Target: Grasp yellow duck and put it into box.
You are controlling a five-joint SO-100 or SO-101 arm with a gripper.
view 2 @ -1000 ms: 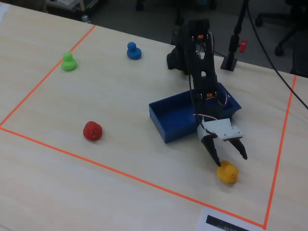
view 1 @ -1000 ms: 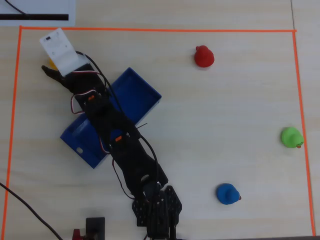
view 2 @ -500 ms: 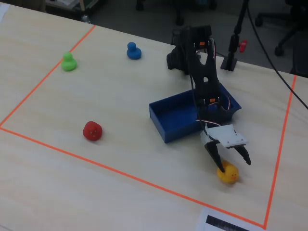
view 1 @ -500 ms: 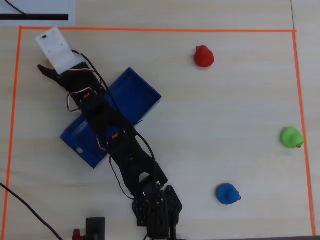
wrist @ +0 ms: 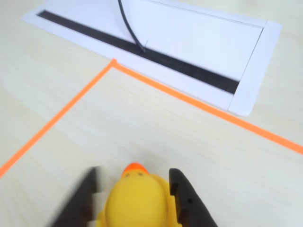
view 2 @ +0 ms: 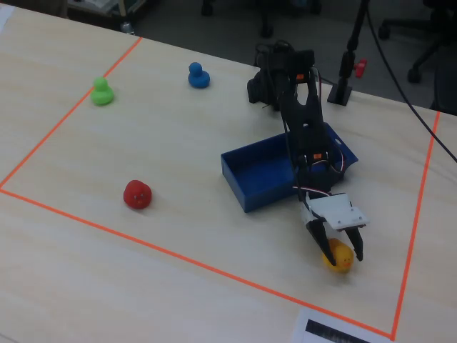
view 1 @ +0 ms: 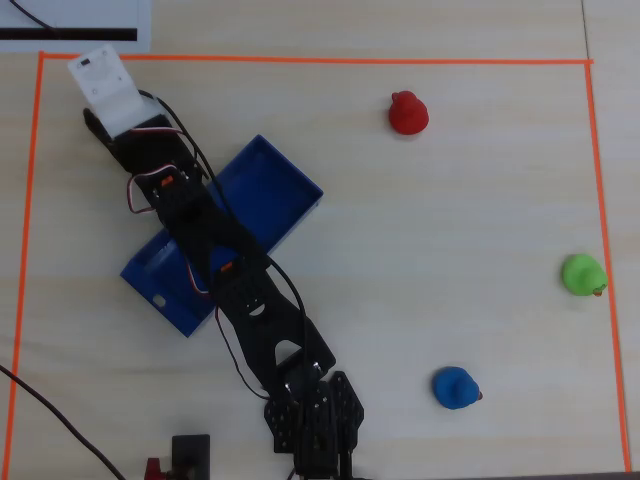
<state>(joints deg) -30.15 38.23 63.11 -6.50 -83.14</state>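
Note:
The yellow duck [wrist: 137, 203] sits on the table between my gripper's [wrist: 134, 174] two black fingers, its orange beak pointing away from the camera. The right finger is against the duck; the left finger is blurred, with a small gap to it. In the fixed view the gripper [view 2: 340, 256] straddles the duck [view 2: 340, 259] on the table, to the right of and nearer than the blue box [view 2: 260, 171]. In the overhead view the duck is hidden under the white wrist housing [view 1: 108, 85], up-left of the box [view 1: 275, 190], which the arm crosses.
A red duck [view 1: 408, 112], a green duck [view 1: 583, 274] and a blue duck [view 1: 456, 388] stand apart on the table. Orange tape [wrist: 61, 111] marks the work area's corner close by. A white plate with a black slot [wrist: 189, 42] lies just beyond it.

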